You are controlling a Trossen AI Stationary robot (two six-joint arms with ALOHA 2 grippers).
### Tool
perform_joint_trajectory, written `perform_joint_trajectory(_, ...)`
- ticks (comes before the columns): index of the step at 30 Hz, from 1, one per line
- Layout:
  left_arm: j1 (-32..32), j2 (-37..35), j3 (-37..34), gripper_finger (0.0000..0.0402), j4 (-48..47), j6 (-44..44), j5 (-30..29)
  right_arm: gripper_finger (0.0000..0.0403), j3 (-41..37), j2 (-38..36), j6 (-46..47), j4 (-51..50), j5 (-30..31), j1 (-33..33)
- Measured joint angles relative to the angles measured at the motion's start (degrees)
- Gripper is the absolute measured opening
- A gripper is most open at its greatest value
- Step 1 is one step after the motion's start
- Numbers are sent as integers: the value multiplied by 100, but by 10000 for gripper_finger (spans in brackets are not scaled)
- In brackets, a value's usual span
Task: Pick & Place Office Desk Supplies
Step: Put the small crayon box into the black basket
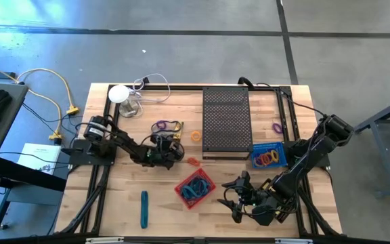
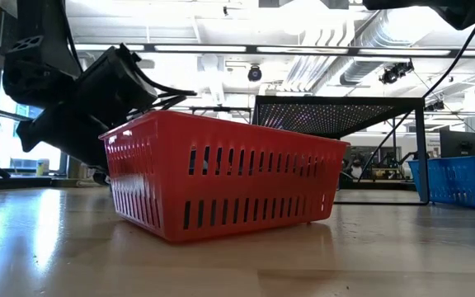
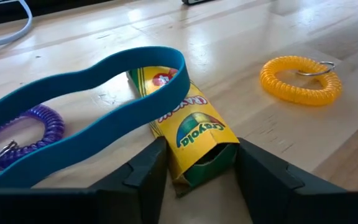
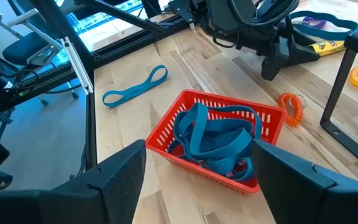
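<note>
My left gripper (image 3: 197, 177) is low over the table left of the middle (image 1: 171, 148), shut on a yellow crayon packet (image 3: 191, 121). A teal elastic band (image 3: 104, 93) lies across the packet, with a purple coil loop (image 3: 23, 127) beside it. My right gripper (image 4: 197, 186) is open and empty at the near right (image 1: 237, 193). It faces a red basket (image 4: 219, 140) that holds blue bands (image 1: 195, 188). A yellow coil ring (image 3: 300, 78) and an orange coil (image 4: 291, 106) lie loose on the wood. My left gripper pinches the crayon packet's near end (image 3: 201, 158) between its two fingers, one on each long side. The fingers come in low and slanting and lie along the packet. The packet lies flat on the table, and the teal band rests across its far half.
A black perforated tray (image 1: 226, 122) stands at the far middle. A blue basket (image 1: 268, 156) of coloured loops sits to its right, with a purple loop (image 1: 276, 127) nearby. A white round object (image 1: 119, 93) with a cable is at the far left. A teal band (image 1: 144, 207) lies near the front edge.
</note>
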Motion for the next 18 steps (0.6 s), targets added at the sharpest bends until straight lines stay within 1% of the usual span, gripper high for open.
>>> perform_joint_trajectory(6,-322,-1,-11,165,23,353,-154,276,0,2,0,0,-13,0)
perform_joint_trajectory(10,-630,-216,-25,165,-78,570,-189,276,-1,2,0,0,-19,0)
perform_joint_trajectory(13,-913,-596,-30,165,-106,1033,-111,276,0,2,0,0,-42,0)
perform_joint_trajectory(18,-1290,-1516,-28,165,-77,1814,-279,276,-2,2,0,1,-54,0)
